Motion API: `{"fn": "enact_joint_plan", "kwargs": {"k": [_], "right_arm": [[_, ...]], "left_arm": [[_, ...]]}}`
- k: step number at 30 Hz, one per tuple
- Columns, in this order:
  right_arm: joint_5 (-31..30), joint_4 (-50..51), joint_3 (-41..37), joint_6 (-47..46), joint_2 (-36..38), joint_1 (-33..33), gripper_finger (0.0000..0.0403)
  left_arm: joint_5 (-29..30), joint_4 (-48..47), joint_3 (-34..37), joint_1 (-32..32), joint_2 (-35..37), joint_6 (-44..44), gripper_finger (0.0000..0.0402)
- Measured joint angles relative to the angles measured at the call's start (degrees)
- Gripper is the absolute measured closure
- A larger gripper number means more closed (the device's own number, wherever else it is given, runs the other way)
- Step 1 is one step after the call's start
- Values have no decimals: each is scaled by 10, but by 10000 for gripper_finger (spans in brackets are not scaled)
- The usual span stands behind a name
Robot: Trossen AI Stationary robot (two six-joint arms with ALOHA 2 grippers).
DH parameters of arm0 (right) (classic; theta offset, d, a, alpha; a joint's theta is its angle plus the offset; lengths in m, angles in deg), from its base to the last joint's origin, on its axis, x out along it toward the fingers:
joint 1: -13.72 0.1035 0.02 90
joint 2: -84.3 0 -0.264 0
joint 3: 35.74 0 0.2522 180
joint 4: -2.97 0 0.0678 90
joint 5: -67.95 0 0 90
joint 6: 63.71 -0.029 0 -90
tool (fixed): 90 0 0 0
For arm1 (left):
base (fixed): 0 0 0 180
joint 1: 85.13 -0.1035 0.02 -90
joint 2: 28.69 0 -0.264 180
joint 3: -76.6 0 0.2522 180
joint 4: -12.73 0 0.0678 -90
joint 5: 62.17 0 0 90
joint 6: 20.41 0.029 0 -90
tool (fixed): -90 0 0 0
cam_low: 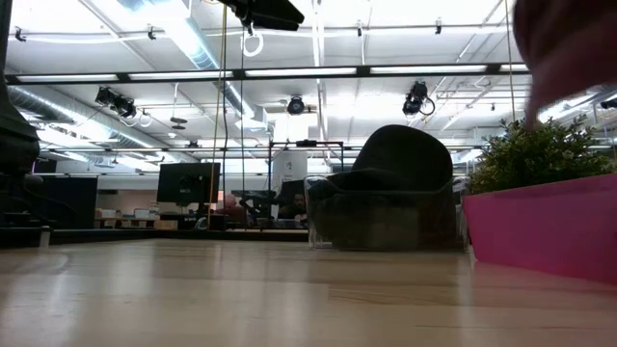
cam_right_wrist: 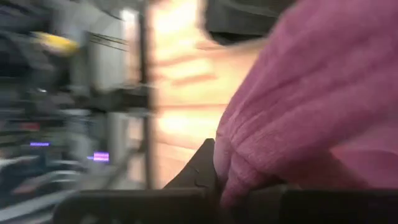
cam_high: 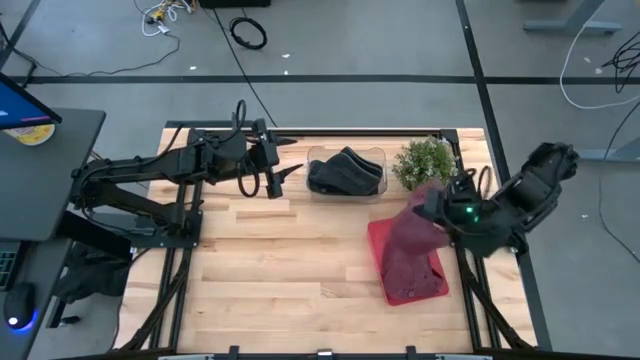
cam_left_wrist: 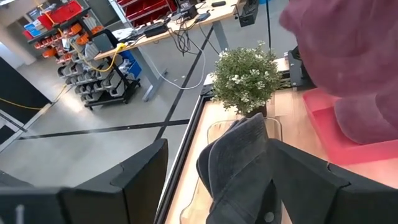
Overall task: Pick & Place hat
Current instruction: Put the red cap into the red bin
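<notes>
Right wrist view shows the right gripper pinching a fold of the dusty-pink knitted fabric hat; the cloth fills much of the right side of this picture. In the high view, right of centre, the same gripper holds the hat lifted, hanging above the shallow pink plastic tray, whose wall is at the right edge in the low view. Above-left of it stands the clear plastic bin with a dark grey hat inside, and the small green potted plant is just beside this bin. The left gripper waits at upper centre, fingers spread, near the bin's left side.

I judge the carry is in progress. To do it well, the grip must stay firm on the fold, and the hanging cloth should pass clear of the plant before any release.
</notes>
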Motion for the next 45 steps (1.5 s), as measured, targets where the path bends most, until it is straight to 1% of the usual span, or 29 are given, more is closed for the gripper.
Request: {"fn": "enact_joint_plan", "kwargs": {"k": [2,4,17,22,34,36,40,45], "right_arm": [[56,33,-1,0,-5,-8,398],[82,53,-1,-9,-15,-11,398],[73,59,-2,-19,-61,-16,397],[72,59,-2,-18,-75,-27,397],[73,59,-3,-11,-134,-50,395],[76,59,-13,-11,-141,-54,395],[103,59,-56,-18,-148,-59,395],[107,33,-98,-24,-148,-66,395]], "left_arm": [[0,0,0,0,0,-6,124],[0,0,0,0,0,-12,124],[0,3,0,0,0,-12,124],[0,3,0,0,0,-13,124],[0,3,0,0,0,-22,124],[0,2,0,0,0,-22,124],[0,2,0,0,0,-22,124],[0,2,0,0,0,-22,124]]}}
